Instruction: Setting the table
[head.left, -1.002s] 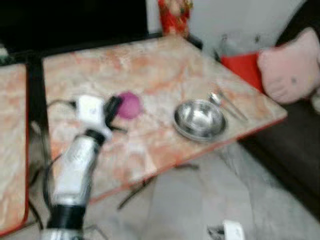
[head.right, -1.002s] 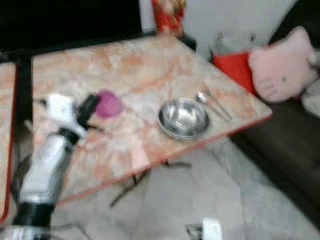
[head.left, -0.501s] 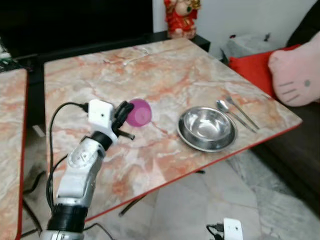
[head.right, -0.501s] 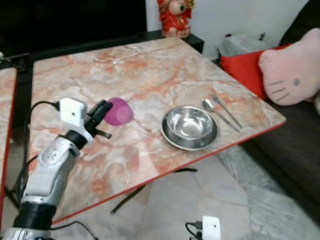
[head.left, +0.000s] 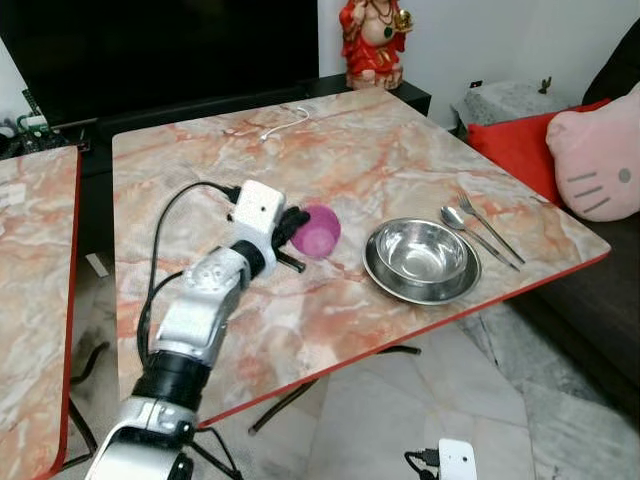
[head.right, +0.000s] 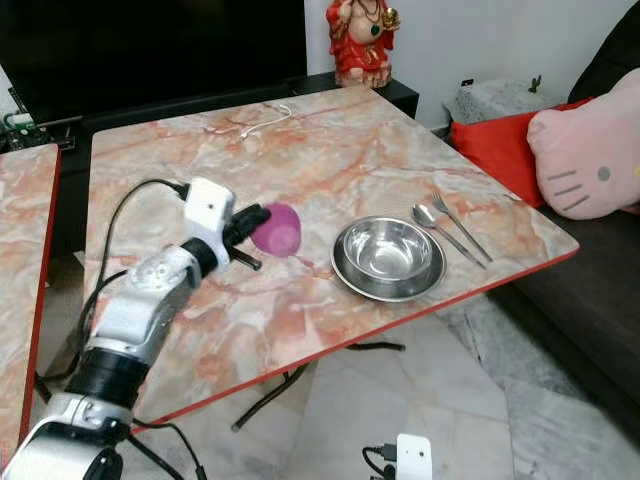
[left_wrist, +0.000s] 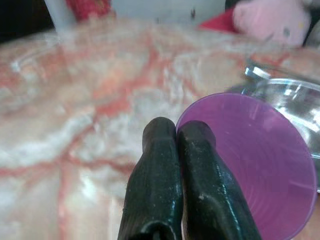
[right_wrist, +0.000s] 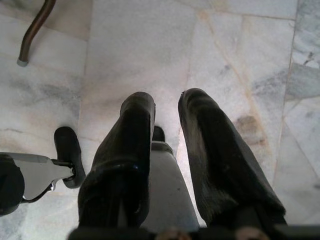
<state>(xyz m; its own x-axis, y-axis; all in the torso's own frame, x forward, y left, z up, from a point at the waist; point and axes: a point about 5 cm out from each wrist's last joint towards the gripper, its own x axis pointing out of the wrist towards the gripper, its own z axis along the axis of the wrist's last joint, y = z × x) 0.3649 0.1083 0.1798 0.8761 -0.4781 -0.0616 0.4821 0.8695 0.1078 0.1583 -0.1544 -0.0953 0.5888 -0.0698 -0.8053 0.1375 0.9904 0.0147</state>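
The small purple plastic cup (head.left: 318, 231) is held in the air, tipped on its side, over the middle of the orange and white marble table (head.left: 380, 160). Its open mouth faces the left gripper, and its long axis runs across the table from the robot's left to its right. In the left wrist view the cup's open rim (left_wrist: 248, 170) looks big and round, with the bowl just past it.

The left gripper (head.left: 293, 225) reaches over the table from the near edge. Its two black fingers (left_wrist: 200, 175) are pressed together on the cup's rim, so it is holding the cup by its edge.

The metal bowl sits near the table's right front edge, close to the cup but not touching it. A metal spoon (head.left: 466, 230) and a metal fork (head.left: 488, 227) lie side by side just to the right of the bowl, pointing from the front edge toward the back. A thin white cord (head.left: 275, 129) lies near the back edge.

A second marble table (head.left: 30, 290) with a red edge stands to the left. Behind the table are a black screen (head.left: 170, 45) and a red and gold statue (head.left: 371, 42). A pink cat pillow (head.left: 603, 165) and a red cushion (head.left: 520, 145) rest on a dark sofa (head.left: 600, 300) at the right. The floor (head.left: 400, 410) is grey marble tile.

The right gripper (right_wrist: 167, 150) hangs down over the floor with its fingers a little apart, holding nothing.
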